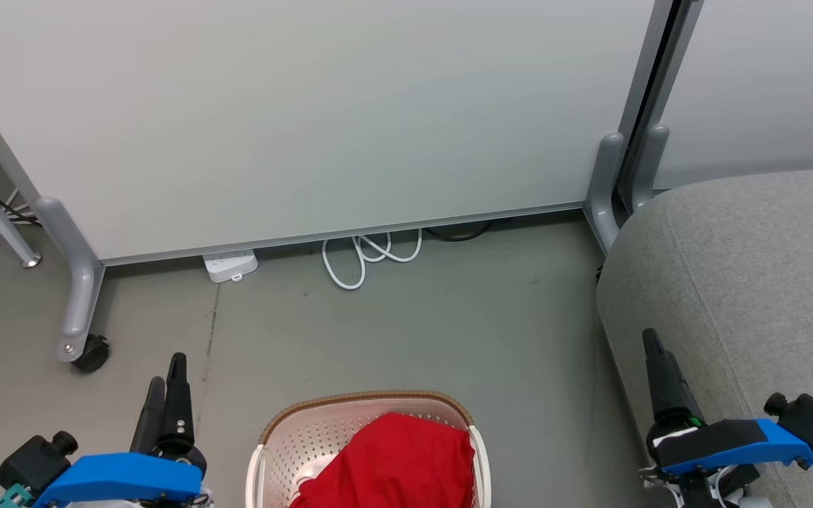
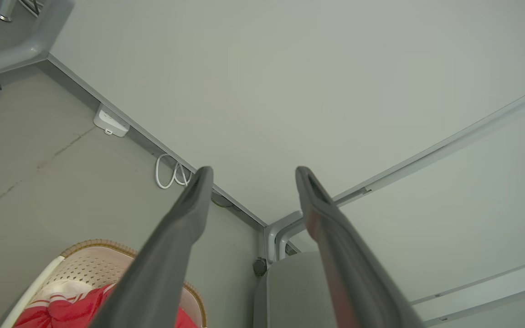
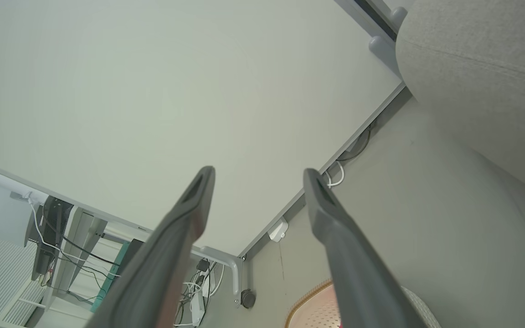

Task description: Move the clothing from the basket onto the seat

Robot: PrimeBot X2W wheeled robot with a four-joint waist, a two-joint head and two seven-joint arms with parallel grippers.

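Here the left gripper [image 2: 254,171] and right gripper [image 3: 258,173] gape empty, flanking the basket [image 1: 371,396] of clothing [image 1: 396,458].

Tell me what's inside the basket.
Red clothing with white trim lies heaped in the basket; bare perforated wall shows at its far left side. The heap covers the bottom, so anything beneath it cannot be seen.

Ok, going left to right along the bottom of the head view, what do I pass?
left gripper → basket, with the clothing in it → right gripper
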